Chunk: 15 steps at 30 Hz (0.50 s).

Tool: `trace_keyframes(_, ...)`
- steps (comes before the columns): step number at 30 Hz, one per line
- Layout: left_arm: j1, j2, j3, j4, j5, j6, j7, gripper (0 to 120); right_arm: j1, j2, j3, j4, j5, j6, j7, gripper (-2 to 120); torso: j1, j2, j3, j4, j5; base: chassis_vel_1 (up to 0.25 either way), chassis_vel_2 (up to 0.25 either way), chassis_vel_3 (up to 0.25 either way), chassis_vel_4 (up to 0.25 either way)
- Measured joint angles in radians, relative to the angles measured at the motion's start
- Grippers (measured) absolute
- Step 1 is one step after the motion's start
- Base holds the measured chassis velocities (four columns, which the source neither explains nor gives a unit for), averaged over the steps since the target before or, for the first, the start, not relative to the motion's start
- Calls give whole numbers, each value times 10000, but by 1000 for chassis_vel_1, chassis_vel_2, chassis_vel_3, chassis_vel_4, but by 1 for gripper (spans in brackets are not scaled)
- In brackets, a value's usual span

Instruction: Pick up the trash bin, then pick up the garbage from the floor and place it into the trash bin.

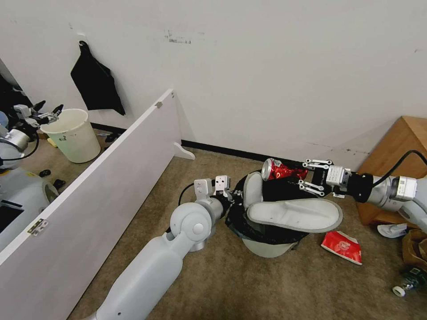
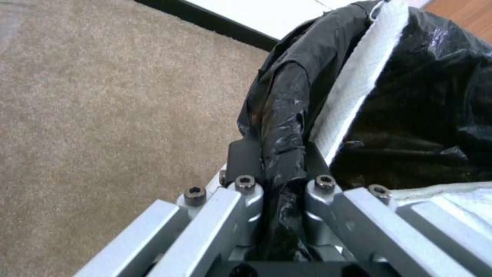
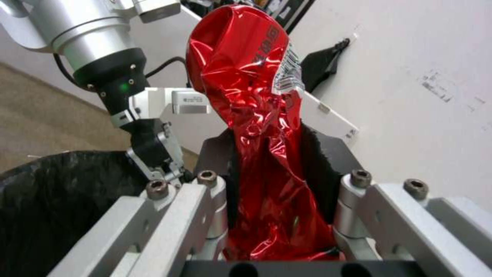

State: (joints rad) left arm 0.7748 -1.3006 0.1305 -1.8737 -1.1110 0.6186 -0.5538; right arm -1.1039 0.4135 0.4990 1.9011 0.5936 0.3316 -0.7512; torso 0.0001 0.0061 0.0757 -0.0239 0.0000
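Crushed red can [image 1: 281, 170] above black-lined trash bin [image 1: 268, 247] w/ slippers [image 1: 294, 215] inside.

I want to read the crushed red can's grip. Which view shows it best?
The right wrist view: the crushed red can sits close up, clamped in the right gripper. The head view shows it small and side-on above the trash bin. The left wrist view gives nothing of it.

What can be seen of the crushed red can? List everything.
The crushed red can is shiny red metal, badly crumpled and pinched flat where it is held, with a silver end rim and a white barcode patch. It lies roughly level in the air above the trash bin, by the wall. The right gripper is shut on its flattened end; nothing else touches it. The left gripper clamps the bin's black bag rim.
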Motion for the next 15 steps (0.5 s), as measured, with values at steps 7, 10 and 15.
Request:
trace_keyframes(7, 7, -8, -3, -16, 2, 3, -1, 4, -153, -105, 120, 51, -4, 37, 117, 25, 0, 0, 0, 0, 0, 0, 0, 0, 0)
trace_keyframes(10, 13, -9, -29, -25, 7, 6, 4, 4, -310, -181, 174, 159, 20, 66, 211, 34, 0, 0, 0, -1, -1, 0, 0, 0, 0)
trace_keyframes(15, 8, -4, -67, -62, 7, 8, 9, 4, -331, -215, 209, 162, 42, 67, 234, 51, 0, 1, 0, -1, 0, 0, 0, 0, 0)
